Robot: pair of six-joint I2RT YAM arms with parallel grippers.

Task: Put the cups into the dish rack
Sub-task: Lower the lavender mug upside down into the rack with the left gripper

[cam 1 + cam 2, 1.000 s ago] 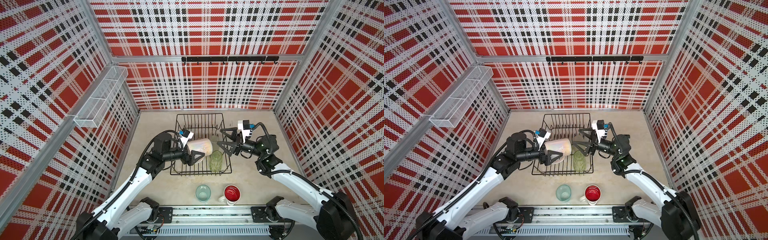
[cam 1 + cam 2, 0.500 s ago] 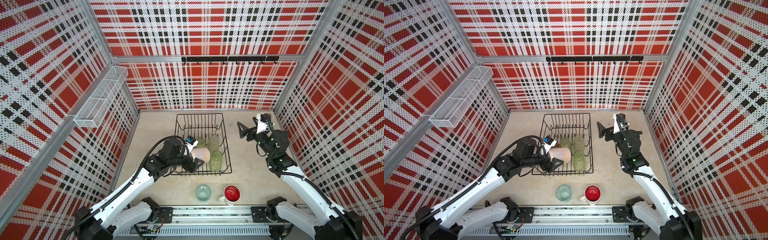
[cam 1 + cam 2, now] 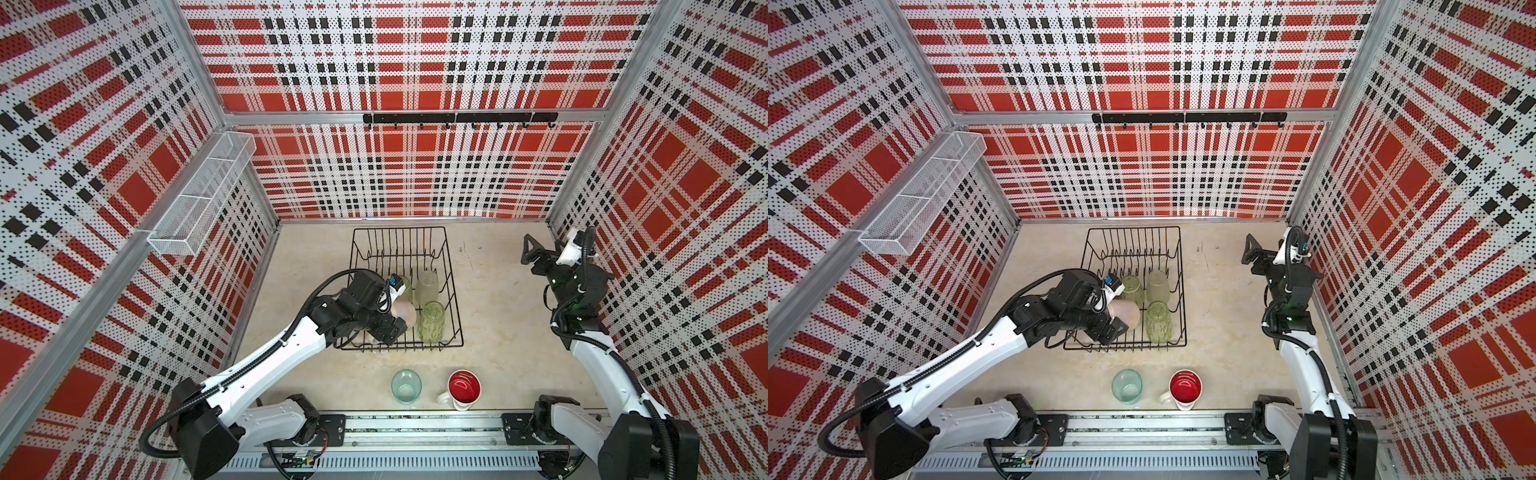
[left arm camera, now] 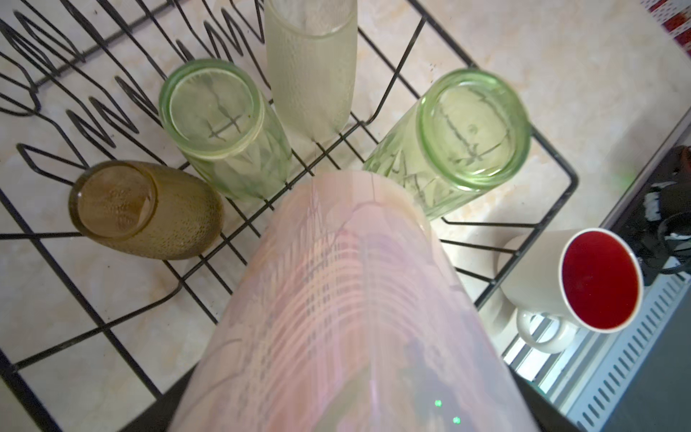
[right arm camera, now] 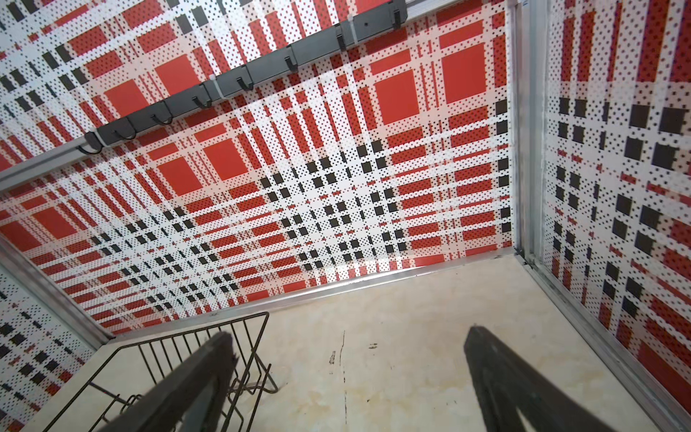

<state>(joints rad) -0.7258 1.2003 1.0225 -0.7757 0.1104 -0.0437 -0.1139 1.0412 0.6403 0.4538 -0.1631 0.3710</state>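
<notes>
My left fingers (image 3: 391,331) are clamped wide around the glossy pink ceramic mug (image 4: 347,299), holding it over the near left part of the black wire dish rack (image 3: 399,227). The mug's long axis runs straight out from the wrist, closed base leading toward the upturned clear green glass tumbler (image 3: 432,322) just beside it. My right fingers (image 5: 209,366) stand spread and empty above the beige worktop (image 3: 498,332), right of the rack.

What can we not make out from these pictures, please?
In both top views the left arm covers the amber cup.
No view shows the opening of the pink mug.
In the left wrist view that mug hides the pads of the left gripper.
</notes>
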